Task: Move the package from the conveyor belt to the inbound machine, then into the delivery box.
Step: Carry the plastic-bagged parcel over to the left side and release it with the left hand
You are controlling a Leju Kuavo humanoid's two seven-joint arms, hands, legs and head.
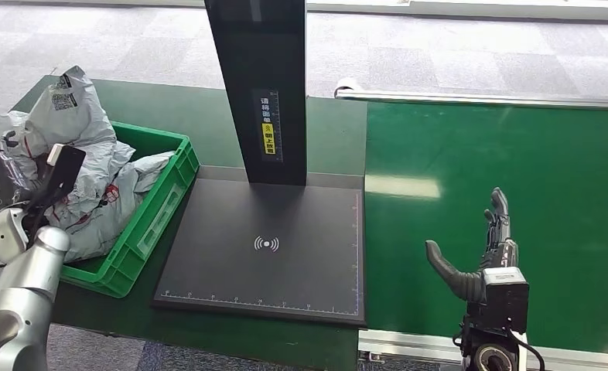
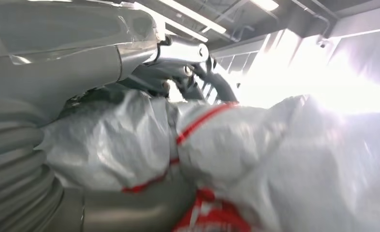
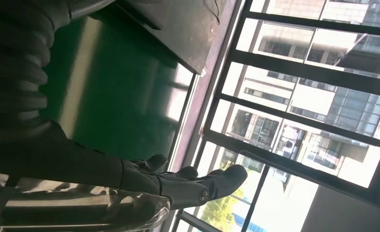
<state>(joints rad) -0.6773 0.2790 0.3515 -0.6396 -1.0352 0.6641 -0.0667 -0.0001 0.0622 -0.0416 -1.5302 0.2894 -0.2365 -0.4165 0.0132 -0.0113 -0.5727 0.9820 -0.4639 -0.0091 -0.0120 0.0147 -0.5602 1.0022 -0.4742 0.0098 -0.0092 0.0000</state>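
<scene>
Nearest us in the head view, our right hand (image 1: pixel 480 247) hovers over the green belt (image 1: pixel 517 178), fingers straight and pointing away, thumb spread out to the side, holding nothing. The right wrist view shows the same hand (image 3: pixel 188 181) with fingers extended and bare, the belt (image 3: pixel 115 96) beneath it and windows (image 3: pixel 299 96) beyond.

On the other side, our left arm (image 1: pixel 18 294) rises from the near edge toward the green box (image 1: pixel 158 205). Our left hand (image 1: pixel 7 166) sits at the far-left edge over the box, among the grey bags. In the left wrist view the hand (image 2: pixel 178 63) presses its fingers (image 2: pixel 217 79) over a grey package (image 2: pixel 217 154) with red stripes; the bag bulges between thumb and fingers, but we are letting it go. Whether this package is lifted clear of the other bags (image 1: pixel 100 193) heaped in the box, we cannot tell.

Between box and belt lies the dark scanner pad (image 1: pixel 266 247), marked with a white wireless symbol. At its far edge stands a black post (image 1: pixel 258 85) bearing a small yellow label. Beyond the table, grey carpet (image 1: pixel 456 54).
</scene>
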